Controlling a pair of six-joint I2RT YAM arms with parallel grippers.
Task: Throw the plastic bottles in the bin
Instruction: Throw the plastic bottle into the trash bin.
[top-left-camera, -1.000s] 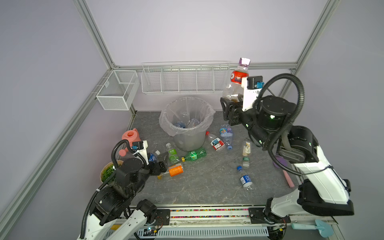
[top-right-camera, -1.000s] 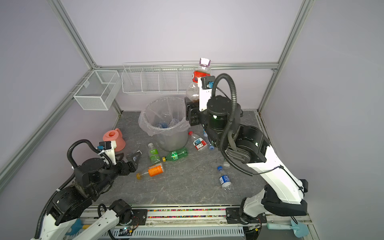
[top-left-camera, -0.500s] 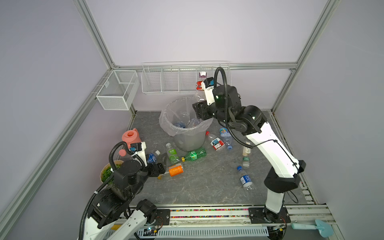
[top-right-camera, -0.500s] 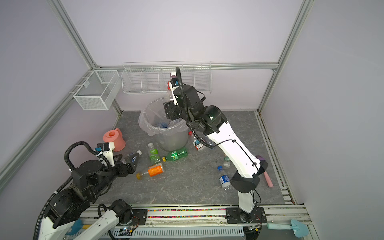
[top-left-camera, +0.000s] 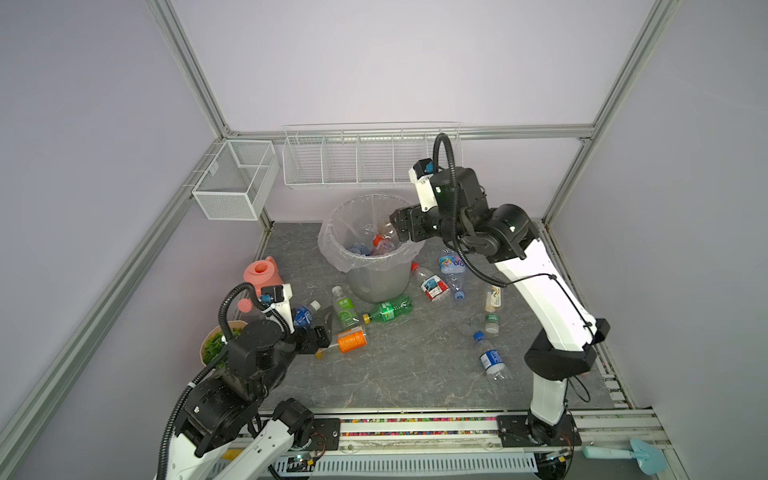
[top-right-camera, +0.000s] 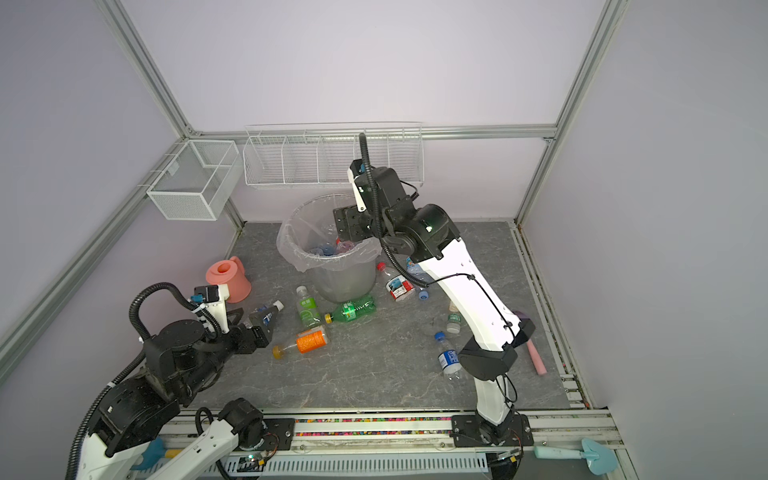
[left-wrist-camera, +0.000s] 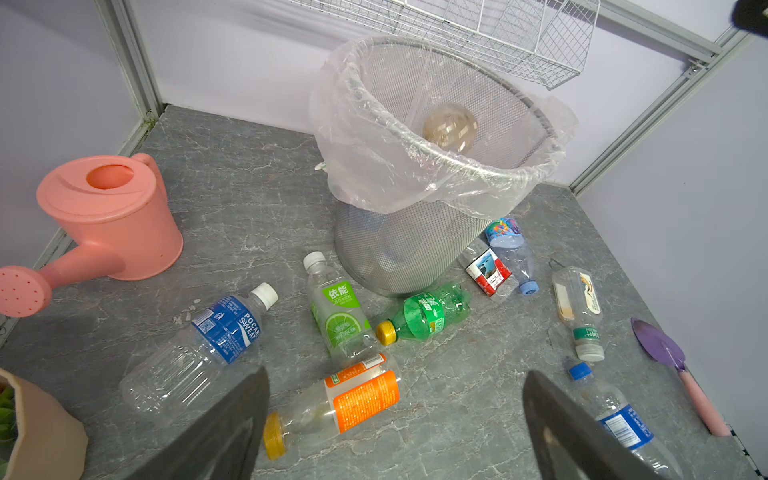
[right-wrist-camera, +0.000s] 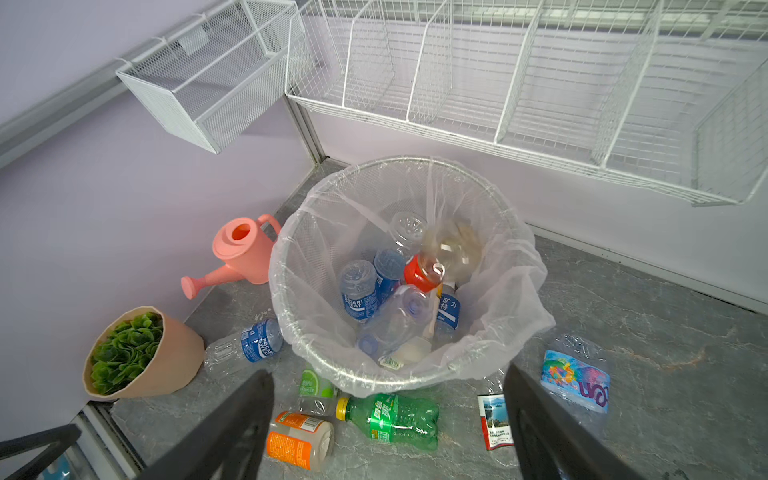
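Bin (top-left-camera: 376, 282): under right gripper (right-wrist-camera: 386, 372), jaws apart, empty | right wrist view: blurred red-label bottle (right-wrist-camera: 424, 272) inside bin above blue bottles (right-wrist-camera: 359, 293) | left wrist view: only its base through liner (left-wrist-camera: 374, 166) | left gripper (left-wrist-camera: 397, 372): jaws apart, empty, over orange bottle (left-wrist-camera: 361, 399) on floor (left-wrist-camera: 249, 187).

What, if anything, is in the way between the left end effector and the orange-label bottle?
Nothing visible. The left end effector, jaws open, faces the orange-label bottle lying on the floor; the lime-label bottle lies beyond it, not between.
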